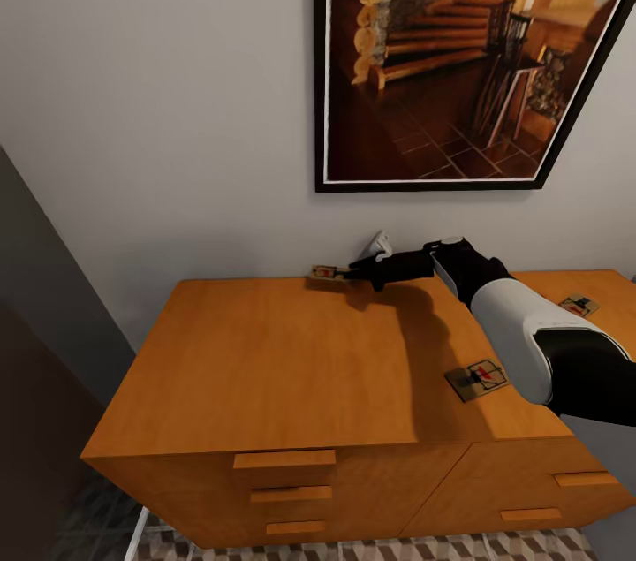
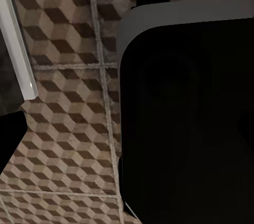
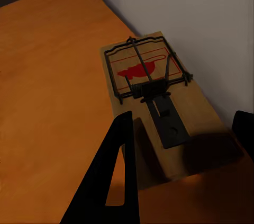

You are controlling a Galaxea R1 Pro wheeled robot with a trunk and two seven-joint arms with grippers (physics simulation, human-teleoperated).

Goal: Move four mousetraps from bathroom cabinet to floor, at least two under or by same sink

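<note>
Two mousetraps lie on top of the orange-brown cabinet [image 1: 265, 367], and a third is held just above it. One mousetrap [image 1: 325, 272] is above the back edge by the wall, another [image 1: 477, 379] near the front right, a third [image 1: 579, 306] at the far right. My right gripper [image 1: 355, 271] reaches across to the back mousetrap [image 3: 151, 102] and holds it, one black finger [image 3: 114, 176] on each side of the board's near end. The board is lifted off the wood. The cube-patterned bathroom floor [image 2: 69, 128] shows in the left wrist view. A black shape at that picture's edge may be a left finger.
A large framed picture [image 1: 468, 57] hangs on the grey wall just above the cabinet's back edge. A dark panel [image 1: 35, 322] stands at the cabinet's left. My own dark, grey-rimmed body [image 2: 190, 118] and a white bar [image 2: 18, 49] are above the floor tiles.
</note>
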